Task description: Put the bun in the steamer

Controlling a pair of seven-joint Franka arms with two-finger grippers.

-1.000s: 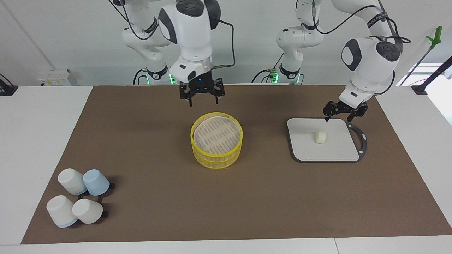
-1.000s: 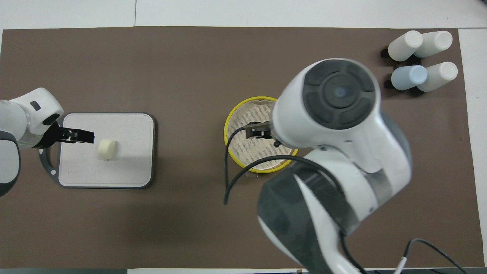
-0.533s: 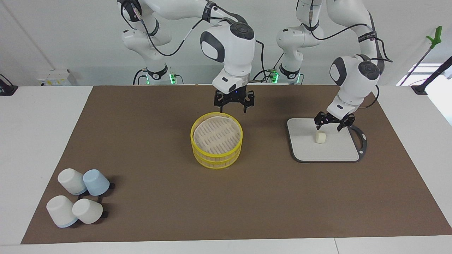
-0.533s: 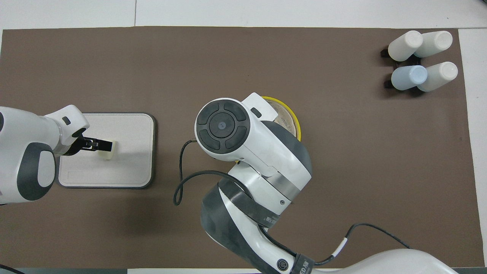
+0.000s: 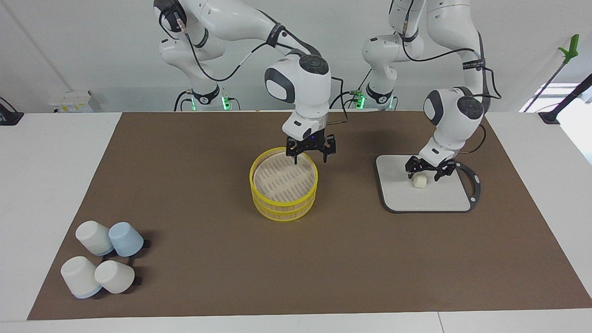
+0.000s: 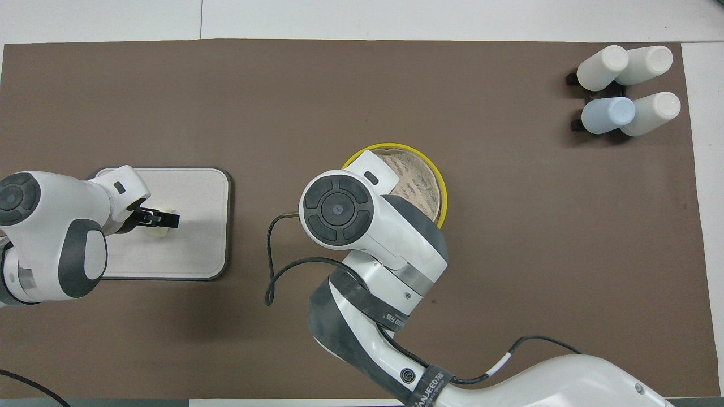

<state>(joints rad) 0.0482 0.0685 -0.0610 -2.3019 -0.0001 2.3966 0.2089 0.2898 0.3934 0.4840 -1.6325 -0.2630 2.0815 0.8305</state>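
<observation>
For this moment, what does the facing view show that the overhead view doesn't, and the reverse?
Only the facing view shows the right gripper open above the steamer's rim, plus the steamer's two stacked tiers and both arm bases.

Only the overhead view shows the tops of the arms' heads; the right arm there hides its own gripper and part of the steamer.

Both show the open left gripper low over the bun on the grey board, and the four upturned cups.

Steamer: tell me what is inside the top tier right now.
The steamer shows only its pale slatted floor; no bun lies on what is visible. In the overhead view the right arm hides about half of the floor. The bun sits on the grey board, under the open left gripper.
</observation>
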